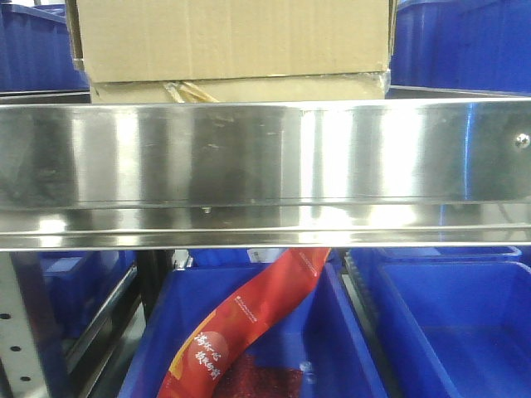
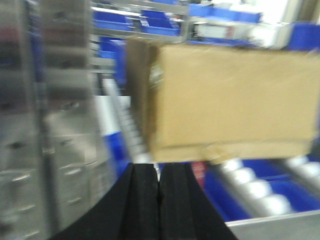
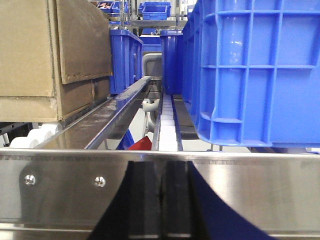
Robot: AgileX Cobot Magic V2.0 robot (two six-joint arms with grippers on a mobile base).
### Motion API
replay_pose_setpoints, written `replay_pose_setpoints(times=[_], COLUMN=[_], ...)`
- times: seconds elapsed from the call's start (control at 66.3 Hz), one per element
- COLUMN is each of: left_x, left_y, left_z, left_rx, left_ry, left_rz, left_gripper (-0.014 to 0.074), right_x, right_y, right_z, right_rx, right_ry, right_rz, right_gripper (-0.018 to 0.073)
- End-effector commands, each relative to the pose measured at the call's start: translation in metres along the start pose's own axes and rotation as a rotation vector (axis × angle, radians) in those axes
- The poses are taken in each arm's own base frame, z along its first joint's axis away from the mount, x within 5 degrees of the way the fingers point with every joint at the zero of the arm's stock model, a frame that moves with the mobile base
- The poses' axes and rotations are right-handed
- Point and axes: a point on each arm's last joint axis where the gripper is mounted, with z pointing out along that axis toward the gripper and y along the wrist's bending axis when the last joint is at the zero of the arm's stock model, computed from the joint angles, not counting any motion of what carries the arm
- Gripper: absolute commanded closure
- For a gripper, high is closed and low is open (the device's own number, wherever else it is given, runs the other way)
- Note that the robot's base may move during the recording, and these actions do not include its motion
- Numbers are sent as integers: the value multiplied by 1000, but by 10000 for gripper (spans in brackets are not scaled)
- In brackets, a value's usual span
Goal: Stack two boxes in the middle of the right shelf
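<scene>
1. Nearest the lens in the left wrist view, the left gripper (image 2: 159, 200) sat at the bottom centre of the frame with its black fingers pressed together and nothing between them.
2. In the right wrist view the right gripper (image 3: 161, 205) showed at the bottom centre, likewise closed and empty, just in front of the steel rim.
3. In the front view the shelf (image 1: 265, 166) ran as a wide mirror-like band across the middle of the frame, with a small bolt (image 1: 521, 140) at its right end.
4. Beyond and above that rim, in the upper centre of the front view, the tall box (image 1: 232, 37) rested squarely on the flat box (image 1: 241, 89), whose yellowish tape peeled at its front edge. The stack appeared done, judging by how they lay.
5. Both boxes were plain corrugated cardboard, probably light and fairly stiff. The tall one looked creased, so its walls would likely give under a hard squeeze. The best hold would be on opposite side faces near the lower corners, clear of the loose tape and the open flap seen at the upper left of the right wrist view.
6. Farther back stood blue bins (image 3: 255, 75), filling the right of the right wrist view.
7. Low in the front view, a red packet (image 1: 241, 332) lay in a lower bin.
</scene>
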Motion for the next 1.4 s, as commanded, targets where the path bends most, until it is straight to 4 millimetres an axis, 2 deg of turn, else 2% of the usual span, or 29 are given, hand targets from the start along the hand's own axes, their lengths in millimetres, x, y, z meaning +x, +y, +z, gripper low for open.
replay_pose_setpoints(times=[0.0,0.196,0.317,0.377,0.422,0.769,0.905,1.387], left_x=[18,68,95,102,98,100,100,100], left_y=[4,11,15,17,17,17,17,15], left_z=[-5,-13,-10,-9,-9,-9,-9,-9], left_rx=[-53,-161,-213,-225,-221,-225,-231,-202], left_ry=[-27,-176,-154,-168,-213,-187,-176,-180], left_rz=[46,20,-28,-41,-36,-30,66,23], left_gripper=[707,707,707,707,707,707,707,707], right_x=[-1,-1,-1,-1,-1,-1,-1,-1], right_y=[0,0,0,0,0,0,0,0], right_z=[0,0,0,0,0,0,0,0], right_rx=[6,6,6,6,6,6,6,6], right_ry=[-22,-22,-22,-22,-22,-22,-22,-22], right_rz=[-7,-7,-7,-7,-7,-7,-7,-7], right_gripper=[724,724,724,724,724,724,724,724])
